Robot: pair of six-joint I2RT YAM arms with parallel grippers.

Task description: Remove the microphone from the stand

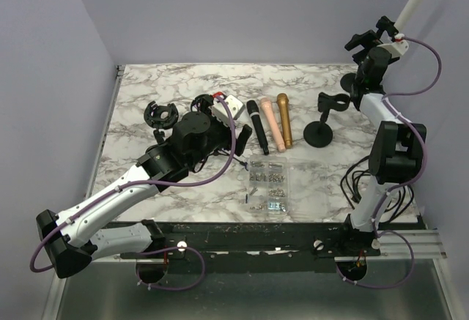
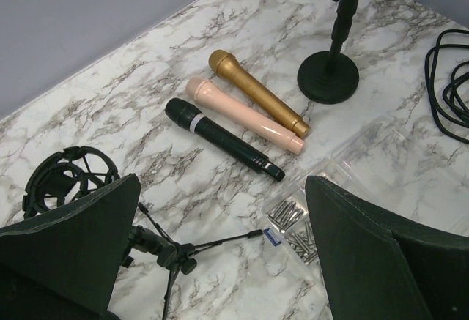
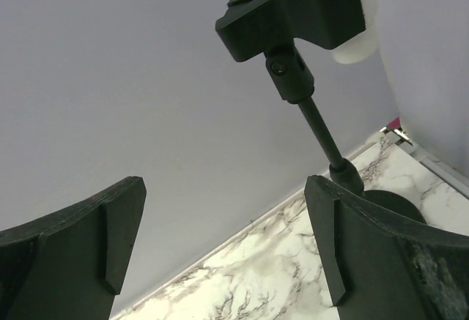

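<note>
left gripper (image 2: 222,181) hangs wide open near three loose microphones (image 2: 247,115), a screw box (image 2: 293,228) and an empty stand (image 2: 328,77). right gripper (image 3: 223,181), also wide, is raised at the far right, facing the tall stand (image 3: 315,118) whose clip (image 3: 293,12) holds the white microphone (image 3: 355,53).

— What sort of place are we looking at?
— A robotics lab test cell. Plain lavender walls (image 1: 220,12) are boxing in a marble-patterned tabletop (image 1: 183,78), and the left arm (image 1: 110,203) and right arm (image 1: 396,151) are sitting bolted to a black rail (image 1: 256,236).
— Anything else pointing that way?
— Three handheld microphones (image 2: 245,115) are lying in a tidy row ahead of the left gripper (image 2: 222,188), near a clear box of screws (image 1: 267,184). Purple cables (image 1: 440,62) are looping off both arms.
</note>
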